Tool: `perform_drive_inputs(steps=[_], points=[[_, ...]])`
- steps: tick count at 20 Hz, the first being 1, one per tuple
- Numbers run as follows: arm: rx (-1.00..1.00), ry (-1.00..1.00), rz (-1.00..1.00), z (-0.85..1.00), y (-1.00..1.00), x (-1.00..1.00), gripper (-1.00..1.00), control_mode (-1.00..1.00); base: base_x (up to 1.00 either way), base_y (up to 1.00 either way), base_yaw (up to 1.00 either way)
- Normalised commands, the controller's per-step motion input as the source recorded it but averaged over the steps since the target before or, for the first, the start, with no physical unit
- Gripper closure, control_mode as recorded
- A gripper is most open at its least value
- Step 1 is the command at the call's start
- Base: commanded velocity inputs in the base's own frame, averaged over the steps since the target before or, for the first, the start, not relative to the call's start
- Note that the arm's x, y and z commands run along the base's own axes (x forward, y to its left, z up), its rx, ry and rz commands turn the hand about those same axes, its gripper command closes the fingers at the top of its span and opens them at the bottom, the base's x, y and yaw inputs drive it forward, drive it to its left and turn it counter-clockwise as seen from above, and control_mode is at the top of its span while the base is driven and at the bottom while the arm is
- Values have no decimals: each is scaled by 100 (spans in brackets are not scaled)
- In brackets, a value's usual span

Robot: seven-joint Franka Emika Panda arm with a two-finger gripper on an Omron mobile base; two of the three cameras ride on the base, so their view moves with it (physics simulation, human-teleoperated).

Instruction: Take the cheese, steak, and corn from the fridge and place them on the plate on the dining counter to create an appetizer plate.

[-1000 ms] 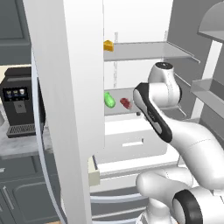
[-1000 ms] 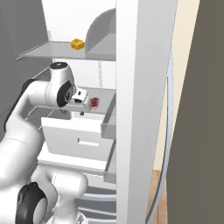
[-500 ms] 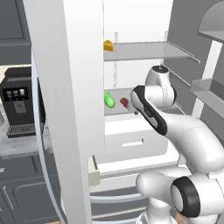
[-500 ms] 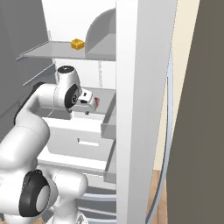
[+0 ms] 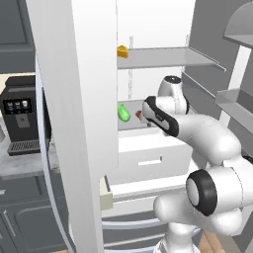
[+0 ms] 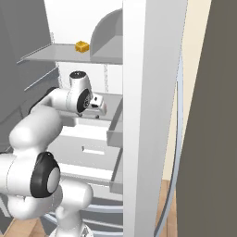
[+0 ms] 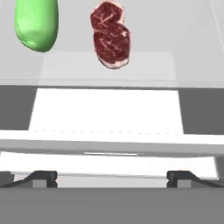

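Hand view: marbled red steak (image 7: 110, 36) beside smooth green corn (image 7: 36, 22), gripper (image 7: 113, 176) fingers apart, empty

A small orange-yellow cheese wedge (image 5: 122, 51) sits at the left end of the white fridge's upper shelf (image 5: 168, 57). Below, a bright green oblong corn (image 5: 123, 112) lies beside a dark red steak (image 5: 139, 114), the white arm (image 5: 197, 128) reaching toward them.

Arm bent fwd, end effector (image 7: 112, 176) w/ fingers wide apart, empty.
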Motion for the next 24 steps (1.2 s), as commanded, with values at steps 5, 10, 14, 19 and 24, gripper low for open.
perform_drive_inputs(steps=[5,10,14,19,24], points=[[0,-1,1,-28,-6,51,-100,-100,0,0,0],[0,0,0,-20,0,55,-100,-100,0,0,0],[0,0,0,-8,0,62,-100,-100,0,0,0],[0,0,0,-12,0,65,-100,-100,0,0,0],[0,0,0,-27,0,60,-100,-100,0,0,0]])
